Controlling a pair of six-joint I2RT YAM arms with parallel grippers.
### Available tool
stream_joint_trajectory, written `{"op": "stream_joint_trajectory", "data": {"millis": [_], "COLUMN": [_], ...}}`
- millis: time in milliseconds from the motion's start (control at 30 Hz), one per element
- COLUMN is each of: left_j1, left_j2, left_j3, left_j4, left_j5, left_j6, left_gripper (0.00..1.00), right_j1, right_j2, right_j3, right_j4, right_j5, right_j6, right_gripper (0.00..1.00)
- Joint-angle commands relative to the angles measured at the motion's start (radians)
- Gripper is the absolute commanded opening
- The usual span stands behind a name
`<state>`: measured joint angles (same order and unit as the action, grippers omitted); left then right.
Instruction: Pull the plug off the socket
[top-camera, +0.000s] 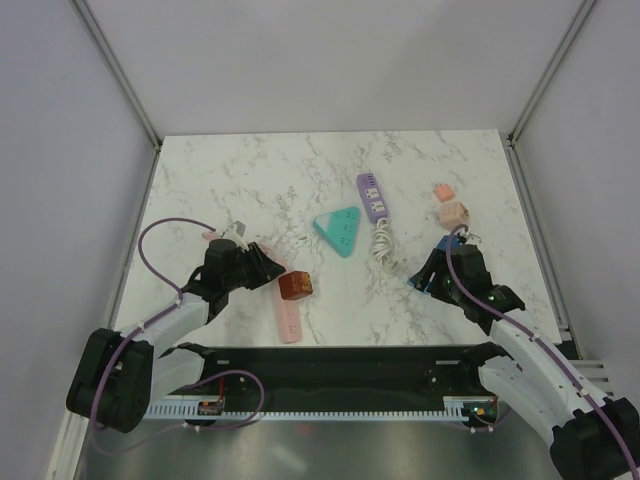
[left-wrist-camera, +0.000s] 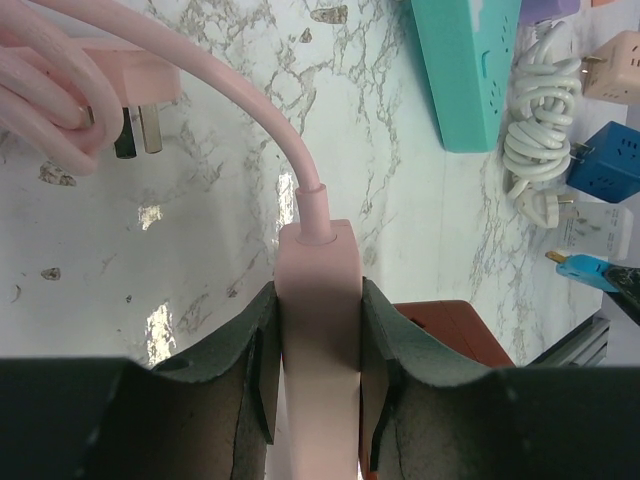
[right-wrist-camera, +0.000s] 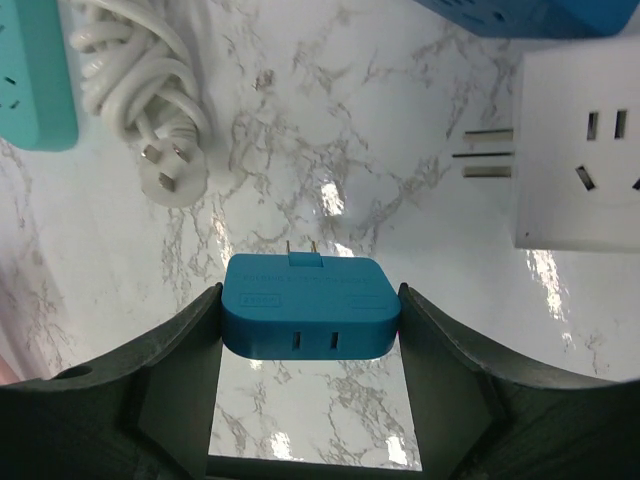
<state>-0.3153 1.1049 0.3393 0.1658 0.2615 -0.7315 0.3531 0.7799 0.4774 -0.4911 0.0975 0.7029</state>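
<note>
Top view: on a marble table (top-camera: 250, 170), the left gripper (top-camera: 268, 268) clamps the far end of a pink power strip (top-camera: 288, 318). A red-brown adapter (top-camera: 296, 286) sits plugged into the strip, just right of the gripper. On the right, the right gripper (top-camera: 432, 278) hovers low, its load hard to see from above.

Left wrist view: both fingers (left-wrist-camera: 250, 350) press the pink strip's sides where its cable leaves. The cable's own pink plug (left-wrist-camera: 140, 70) lies loose, prongs bare.

Right wrist view: the jaws grip a blue plug (right-wrist-camera: 308, 305), held above the marble with its prongs free. A white socket block (right-wrist-camera: 580, 150) lies apart at far right.
</note>
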Motion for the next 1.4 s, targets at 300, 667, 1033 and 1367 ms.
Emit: {"op": "stream_joint_trajectory", "data": {"millis": [300,667,1033,1367], "left_j1": [0.004,0.002,0.002,0.002], "left_j2": [0.012,0.019,0.012,0.003], "left_j3": [0.027,0.032,0.026,0.026], "left_j4": [0.051,0.052,0.052,0.055], "left_j5": [0.025,0.036,0.042,0.050], "left_j6": [0.035,0.035,0.024,0.011], "left_gripper": [0.02,0.02,0.02,0.02], "right_j1": [-0.066,-0.071,-0.071,0.177], "right_j2": [-0.002,0.015,0.093,0.215], "right_j3": [-0.043,-0.011,0.128,0.234], "right_j4": [-0.001,-0.003,-0.004,0.205], "right_j5": [-0.068,-0.018,-0.012,-0.177], "right_j6": [0.030,0.003,-0.103,-0.158], "right_gripper": [0.31,0.69,0.98,0.98]}}
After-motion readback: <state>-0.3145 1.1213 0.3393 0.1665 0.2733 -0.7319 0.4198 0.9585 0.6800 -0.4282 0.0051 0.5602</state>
